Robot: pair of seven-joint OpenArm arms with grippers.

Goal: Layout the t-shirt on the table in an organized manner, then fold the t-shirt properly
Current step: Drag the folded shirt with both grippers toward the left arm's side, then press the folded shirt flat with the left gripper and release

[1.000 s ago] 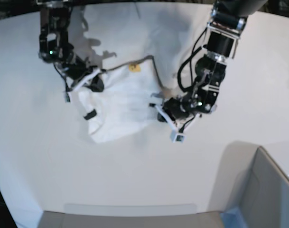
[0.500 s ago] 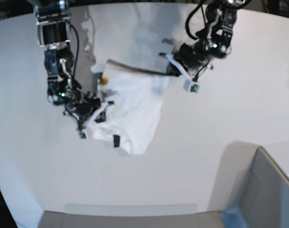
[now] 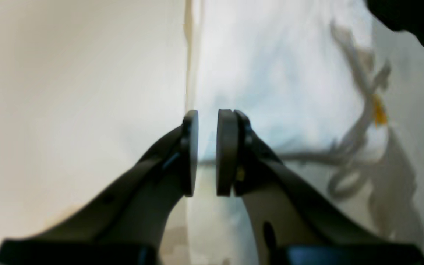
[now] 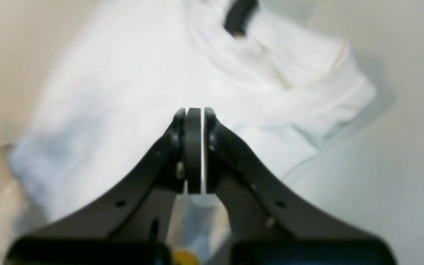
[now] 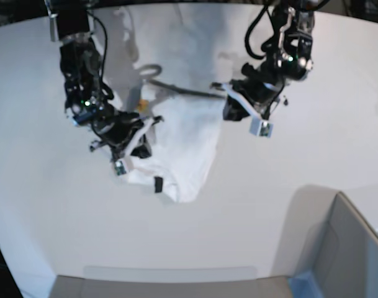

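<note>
Base view: t-shirt [image 5: 182,146] hangs bunched btwn both arms above the table [image 5: 52,205], white cloth draping down to a point near table centre, w/ small black label [image 5: 157,184] near its lower edge and orange-yellow tag [image 5: 141,105] at its upper left corner. Neckline edge runs as a dark line across the top toward the left gripper [image 5: 229,99].

Right gripper [image 5: 136,133], on this view's left, sits at the shirt's left edge. Right wrist cam: pads pressed together w/ only a sliver of cloth btwn them, so clamped on the t-shirt [image 4: 131,73]; black label [image 4: 238,14] visible at top, table [image 4: 399,165] to the right.

Left wrist cam: left gripper [image 3: 207,152] pads stand slightly apart, narrow gap; a thin cloth edge crosses near the gap, but blur makes it unclear if anything is pinched. T-shirt [image 3: 278,81] spreads beyond the pads, tag [image 3: 380,114] at right, bare table [image 3: 68,92] at left.

Grey box w/ blue edge [image 5: 337,261] sits at lower right, well apart from the shirt.
</note>
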